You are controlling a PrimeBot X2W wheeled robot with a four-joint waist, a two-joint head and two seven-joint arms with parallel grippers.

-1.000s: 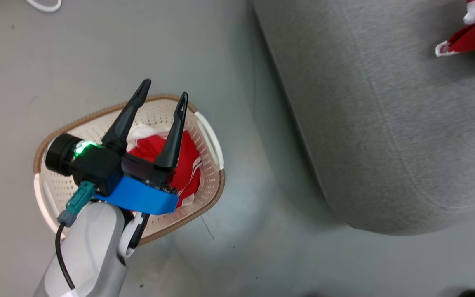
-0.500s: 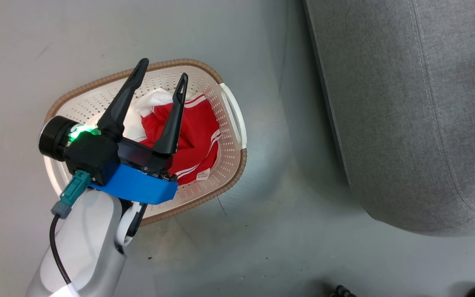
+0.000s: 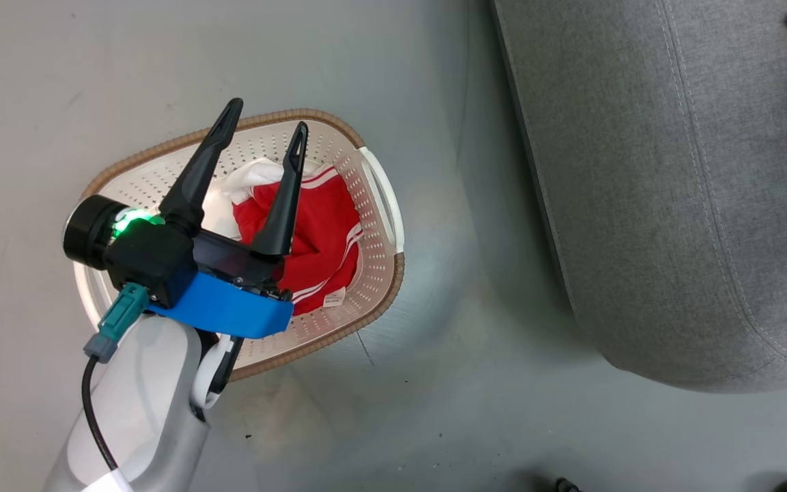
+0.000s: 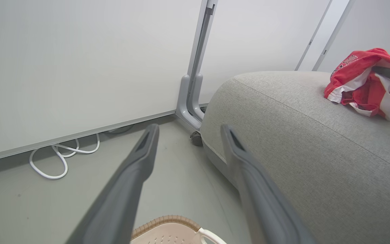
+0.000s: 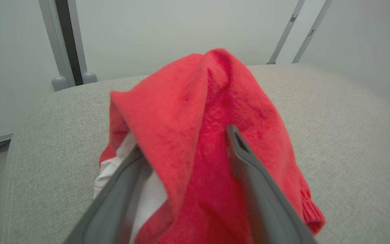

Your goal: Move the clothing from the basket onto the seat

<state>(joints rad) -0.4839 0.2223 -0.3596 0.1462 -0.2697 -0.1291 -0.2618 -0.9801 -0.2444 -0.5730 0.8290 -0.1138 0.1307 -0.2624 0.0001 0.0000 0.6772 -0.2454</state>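
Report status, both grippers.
Left gripper open above the basket. Right gripper open, first red garment draped over it on the seat. Second red garment in the basket. No obstruction seen.

Cream basket (image 3: 373, 266), walls dotted with holes, brown woven-look rim, white handles. Red garment (image 3: 325, 225) with white stripes and trim. Second garment (image 4: 361, 83) red too, with white panels. Grey woven seat (image 3: 673, 205), paler stitched seam. Left gripper (image 3: 268, 115): black fingers, blue bracket, green light. Grey floor (image 3: 434, 424), white cable (image 4: 46, 176).
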